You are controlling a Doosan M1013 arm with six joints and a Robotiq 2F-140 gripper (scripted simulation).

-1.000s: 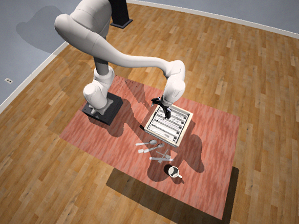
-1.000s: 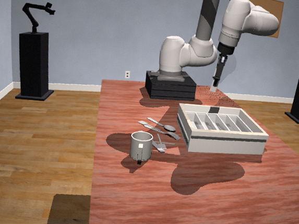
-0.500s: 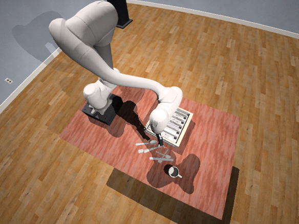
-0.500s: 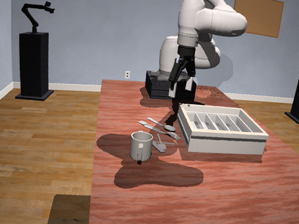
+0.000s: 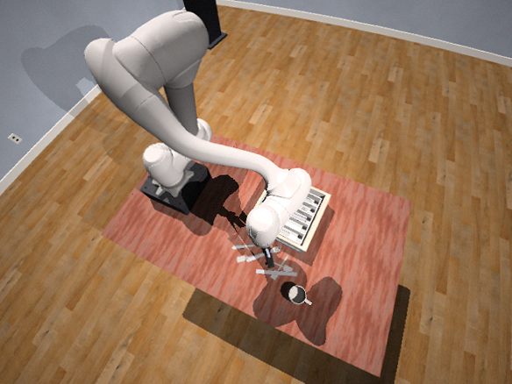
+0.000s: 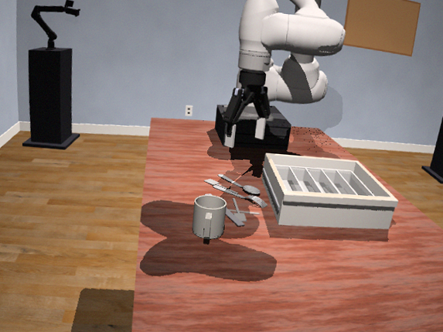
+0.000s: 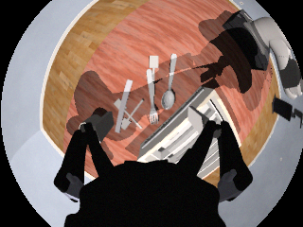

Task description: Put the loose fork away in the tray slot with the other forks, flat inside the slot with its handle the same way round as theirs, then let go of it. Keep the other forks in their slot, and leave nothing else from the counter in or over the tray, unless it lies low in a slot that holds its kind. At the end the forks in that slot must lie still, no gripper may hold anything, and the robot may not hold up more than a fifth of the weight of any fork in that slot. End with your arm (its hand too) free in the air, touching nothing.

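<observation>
One hand (fingers spread, empty) hangs above the fork.

No readable text anywhere in the room.

From where I stand, no letters, numbers, brand marks or signs can be read on anything. The white arm has plain covers, the cutlery tray has blank walls, and the mug has no print. The brown board on the wall is plain too. The black pedestal carries no label, and the wall socket is too small to show any marking.
</observation>
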